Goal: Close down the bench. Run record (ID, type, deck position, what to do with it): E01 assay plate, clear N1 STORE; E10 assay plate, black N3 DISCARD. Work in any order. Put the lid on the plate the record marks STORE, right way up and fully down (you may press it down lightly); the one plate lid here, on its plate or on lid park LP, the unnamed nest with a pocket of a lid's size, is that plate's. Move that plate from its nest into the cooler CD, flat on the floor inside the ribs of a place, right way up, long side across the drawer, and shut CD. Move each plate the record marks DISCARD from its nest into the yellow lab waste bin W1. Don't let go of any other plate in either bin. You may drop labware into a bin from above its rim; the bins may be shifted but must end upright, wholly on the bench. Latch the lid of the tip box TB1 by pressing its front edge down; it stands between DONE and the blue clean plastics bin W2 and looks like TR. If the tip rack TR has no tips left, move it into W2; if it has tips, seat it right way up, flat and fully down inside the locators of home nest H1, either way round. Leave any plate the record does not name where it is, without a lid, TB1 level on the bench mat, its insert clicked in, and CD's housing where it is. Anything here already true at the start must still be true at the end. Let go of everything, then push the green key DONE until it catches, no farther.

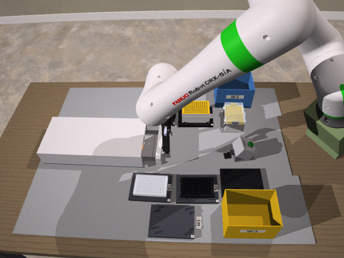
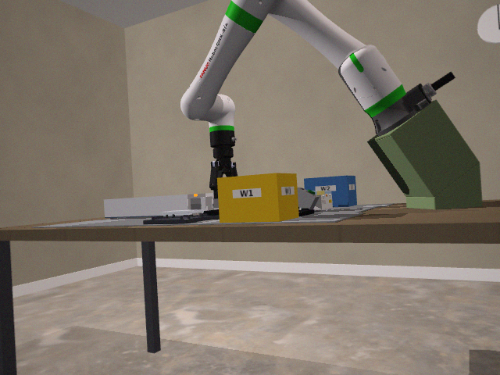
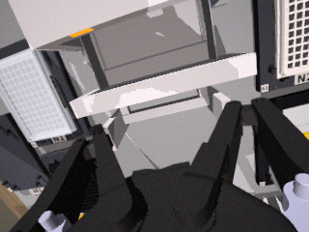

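Observation:
My gripper (image 1: 165, 142) (image 2: 222, 177) (image 3: 164, 106) is shut on the handle (image 3: 164, 108) of the cooler CD's drawer (image 1: 150, 148) (image 3: 164, 87). The drawer stands partly out of the white housing (image 1: 88, 137) (image 2: 145, 205), and the part of its floor that shows (image 3: 145, 48) is bare. The clear plate (image 1: 150, 185) (image 3: 34, 97) sits in its nest in front of the cooler. The black plate (image 1: 197, 187) sits in the nest to its right. The yellow bin W1 (image 1: 251, 213) (image 2: 258, 198) stands at the front right.
Tip rack TR (image 1: 195, 110) with yellow tips and tip box TB1 (image 1: 234, 113) stand before blue bin W2 (image 1: 234, 94) (image 2: 330, 189). Green key DONE (image 1: 250, 143) is mid-right. Nest H1 (image 1: 171, 221) is in front. A dark pocket nest (image 1: 241, 179) lies behind W1. A white plate in N2 (image 3: 294, 34) sits beside the drawer.

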Controlling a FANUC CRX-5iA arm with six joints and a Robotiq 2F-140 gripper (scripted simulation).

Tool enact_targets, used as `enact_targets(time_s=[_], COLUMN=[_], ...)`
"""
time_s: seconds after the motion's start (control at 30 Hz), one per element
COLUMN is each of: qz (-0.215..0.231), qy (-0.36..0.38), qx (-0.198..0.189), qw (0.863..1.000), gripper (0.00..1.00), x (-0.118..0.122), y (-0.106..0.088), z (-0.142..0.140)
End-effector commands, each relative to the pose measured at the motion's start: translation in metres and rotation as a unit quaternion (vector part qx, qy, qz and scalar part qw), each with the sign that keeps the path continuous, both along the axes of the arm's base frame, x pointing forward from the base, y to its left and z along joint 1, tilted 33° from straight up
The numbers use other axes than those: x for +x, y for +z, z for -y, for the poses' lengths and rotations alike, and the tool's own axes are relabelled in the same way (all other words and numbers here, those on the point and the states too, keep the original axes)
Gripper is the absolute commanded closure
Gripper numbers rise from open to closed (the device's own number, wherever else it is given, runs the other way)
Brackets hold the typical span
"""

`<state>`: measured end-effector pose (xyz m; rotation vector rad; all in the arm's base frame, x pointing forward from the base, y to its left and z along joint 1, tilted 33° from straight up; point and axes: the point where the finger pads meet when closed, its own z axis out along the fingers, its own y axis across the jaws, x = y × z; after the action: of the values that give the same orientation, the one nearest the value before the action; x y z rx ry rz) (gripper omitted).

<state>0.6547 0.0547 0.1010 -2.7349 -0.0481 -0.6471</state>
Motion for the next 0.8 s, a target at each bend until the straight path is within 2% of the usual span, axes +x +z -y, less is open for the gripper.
enact_targets(time_s=[0.0, 0.77], qz=[0.000, 0.000], qy=[0.000, 0.000], qx=[0.000, 0.000], qw=[1.000, 1.000], gripper=[1.00, 1.00], x=[-0.004, -0.027], y=[-0.002, -0.013], z=[0.000, -0.001])
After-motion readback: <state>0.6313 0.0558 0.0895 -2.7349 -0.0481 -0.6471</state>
